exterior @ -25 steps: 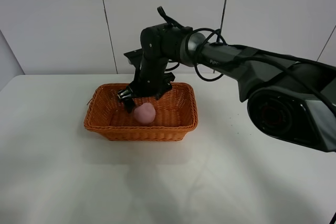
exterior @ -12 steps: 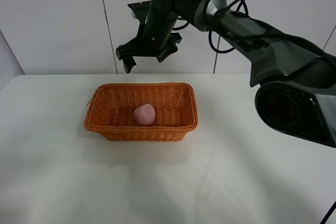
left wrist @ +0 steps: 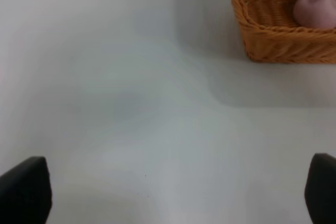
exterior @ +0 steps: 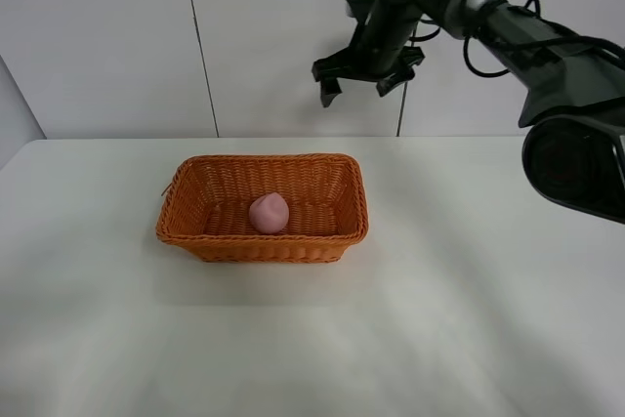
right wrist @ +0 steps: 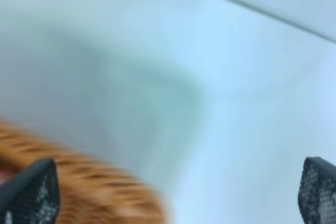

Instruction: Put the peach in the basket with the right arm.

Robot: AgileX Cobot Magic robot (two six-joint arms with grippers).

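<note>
The fingers point(exterior: 325, 93) of the right gripper point(exterior: 364, 86) are spread wide with nothing between them, raised high in front of the wall. The peach point(exterior: 269, 212) lies well below them and off to one side, on the floor of the basket point(exterior: 264, 244), apart from its walls. So the task looks done. The left gripper point(left wrist: 172, 190) is spread and empty too, high over the white table point(left wrist: 131, 103), with the basket ahead of its fingertips. The peach looks light, matte enough not to slip and probably soft, so it would want a gentle pinch across its round middle, away from the pointed tip. No brand, label or writing can be read anywhere
</note>
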